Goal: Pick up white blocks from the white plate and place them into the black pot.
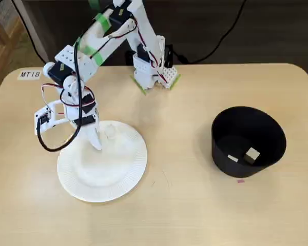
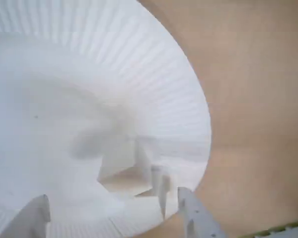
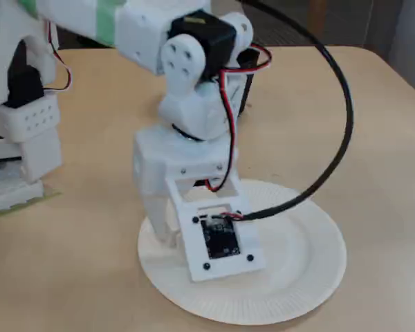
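— Where's the arm right now?

— Bent down over the white plate [image 1: 100,174], which sits toward the tabletop's [image 1: 174,205] left side in a fixed view. The gripper [image 1: 97,142] has its tips down on the plate's upper part, near the back rim.

— Is it holding anything?

— No. In the wrist view the fingers [image 2: 161,191] are wide apart with a pale block [image 2: 120,166] sitting between them, but everything there is white on white and blurred; they are not pressing on it, merely around it.

— Any other blocks on the plate?

— There is a faint small cube [image 1: 111,133] just to the right of the gripper in a fixed view, on the plate near its back rim. It may be the same one the wrist camera sees; I can't be certain. In a fixed view taken from low by the plate [image 3: 311,273], the camera mount hides one of the fingertips.

— And the pot?

— The black pot [image 1: 249,128] stands well apart from the plate, toward the right edge of the tabletop. Two white blocks lie on its bottom, one [image 1: 252,155] tilted and another [image 1: 232,158] close beside it.

— Anything else on the table?

— A label reading MT18 [image 1: 30,74] at the back left corner, and a tiny pink mark [image 1: 241,181] just in front of the pot.
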